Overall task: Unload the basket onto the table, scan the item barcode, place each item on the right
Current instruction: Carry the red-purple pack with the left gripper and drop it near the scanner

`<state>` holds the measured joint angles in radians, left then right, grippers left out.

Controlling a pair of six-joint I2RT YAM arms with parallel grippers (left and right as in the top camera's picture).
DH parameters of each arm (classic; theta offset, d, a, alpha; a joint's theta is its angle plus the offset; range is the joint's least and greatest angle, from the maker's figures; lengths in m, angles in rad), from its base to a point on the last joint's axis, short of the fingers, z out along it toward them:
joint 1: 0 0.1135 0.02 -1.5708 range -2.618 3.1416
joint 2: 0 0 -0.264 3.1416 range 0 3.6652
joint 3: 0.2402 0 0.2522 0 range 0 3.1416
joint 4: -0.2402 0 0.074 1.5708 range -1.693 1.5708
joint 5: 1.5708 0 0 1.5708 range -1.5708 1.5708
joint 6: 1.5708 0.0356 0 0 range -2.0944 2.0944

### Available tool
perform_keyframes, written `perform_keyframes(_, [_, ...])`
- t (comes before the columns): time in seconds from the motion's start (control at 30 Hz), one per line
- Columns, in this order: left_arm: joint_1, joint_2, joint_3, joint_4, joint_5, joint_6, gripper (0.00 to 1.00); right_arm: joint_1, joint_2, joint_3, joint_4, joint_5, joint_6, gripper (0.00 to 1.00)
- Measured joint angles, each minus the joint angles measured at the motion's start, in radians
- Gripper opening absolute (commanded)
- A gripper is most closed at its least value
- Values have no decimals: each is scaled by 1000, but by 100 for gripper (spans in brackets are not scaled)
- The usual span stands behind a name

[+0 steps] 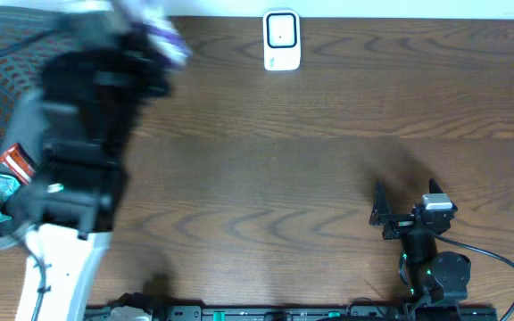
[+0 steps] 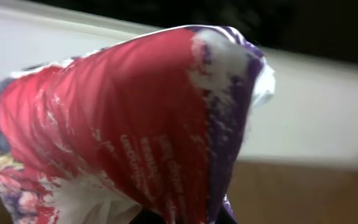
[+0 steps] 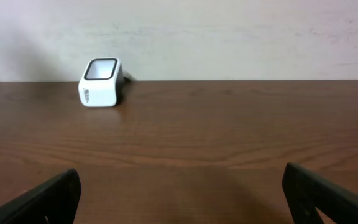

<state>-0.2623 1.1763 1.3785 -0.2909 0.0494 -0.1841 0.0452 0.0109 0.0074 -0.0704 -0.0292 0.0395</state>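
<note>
crinkly red-and-purple film is filling my left claw [image 1: 141, 46]: i am clamping the packet [image 2: 135, 118], raised, seemingly over the table's [image 1: 310, 178] far-left corner. it is looking light, limp and slippery, so pinching a sealed edge suits. my right claw [image 3: 179, 193] is idling agape, facing the scanner [image 3: 101, 82].

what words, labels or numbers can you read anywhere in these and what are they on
Nothing can be read outright.
packet: lines of white print on its red panel, too blurred to read.
scanner: small grey marks on its side, too small to read.
red pack at the left edge of the overhead view: any print is too small to read.
</note>
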Motion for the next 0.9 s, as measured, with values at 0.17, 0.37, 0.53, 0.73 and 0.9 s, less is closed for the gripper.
perform_keyframes(0.17, [-255,121,0,-14,-47,130,8,0,0,0,0,0,0,99])
perform_keyframes(0.37, [-382,331,0,-26,-83,180,8,0,0,0,0,0,0,99])
perform_keyframes(0.53, [-422,477,0,-25,-90,169,16,0,0,0,0,0,0,99])
perform_keyframes(0.73, [-426,614,0,-65,-63,113,53,0,0,0,0,0,0,99])
perform_keyframes(0.9, [-426,641,0,-67,-35,99,62,0,0,0,0,0,0,99])
